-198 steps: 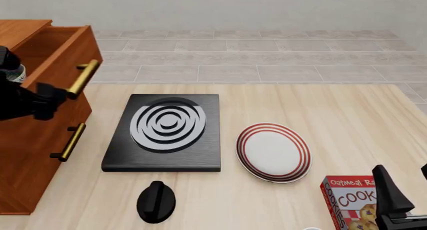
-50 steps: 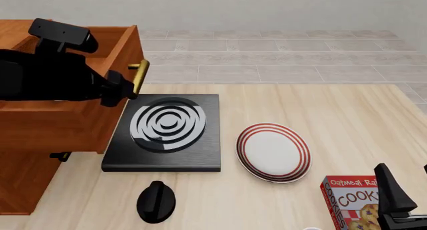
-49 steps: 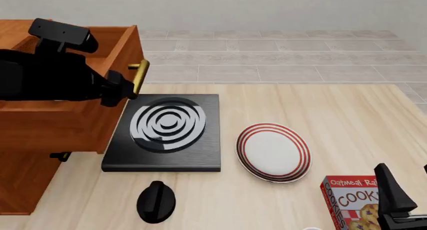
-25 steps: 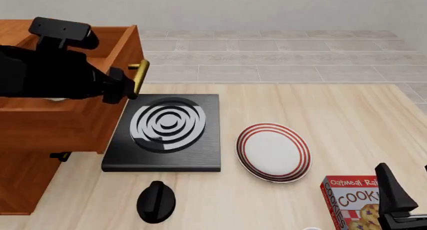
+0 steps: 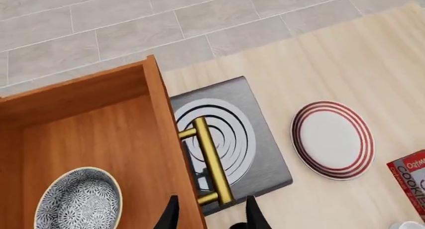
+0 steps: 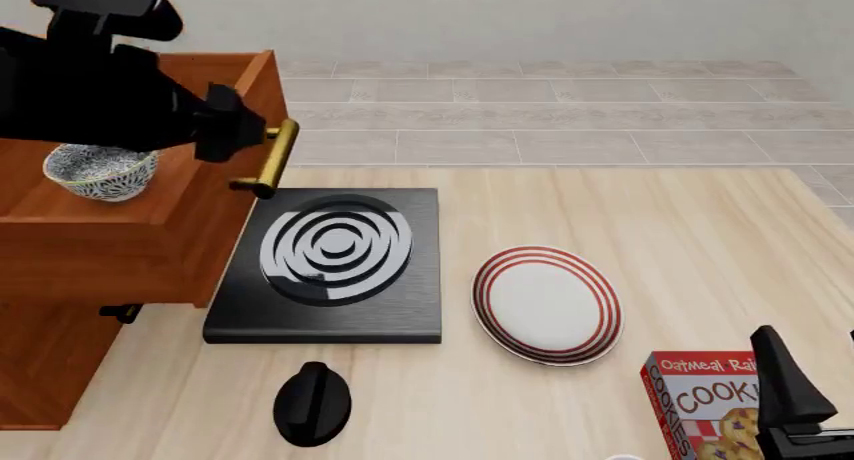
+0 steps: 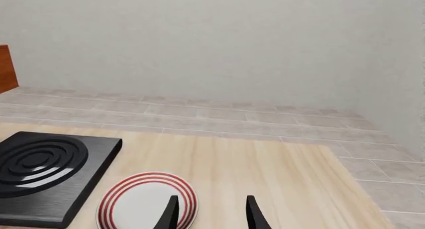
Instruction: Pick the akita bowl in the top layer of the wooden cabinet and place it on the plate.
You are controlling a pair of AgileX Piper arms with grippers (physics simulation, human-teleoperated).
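Observation:
The akita bowl (image 6: 96,170) (image 5: 78,201), white with a blue-grey speckled pattern, sits inside the pulled-out top layer (image 6: 200,215) (image 5: 86,124) of the wooden cabinet (image 6: 47,380). My left gripper (image 6: 224,123) (image 5: 211,216) hovers open above the drawer's front edge and brass handle (image 6: 274,158), beside the bowl and holding nothing. The red-ringed plate (image 6: 547,303) (image 7: 143,199) lies on the table to the right of the stove. My right gripper (image 6: 817,365) (image 7: 211,214) stands open near the table's front right corner, short of the plate.
A black square stove (image 6: 334,260) with white rings lies between the cabinet and the plate, partly under the open drawer. A black knob-like object (image 6: 312,402) sits in front of it. A cookie box (image 6: 707,405) stands by my right gripper.
The top drawer has slid out further than four seconds ago. Over the last second my left arm rose above the drawer, uncovering the bowl in the front view. The right arm stayed still.

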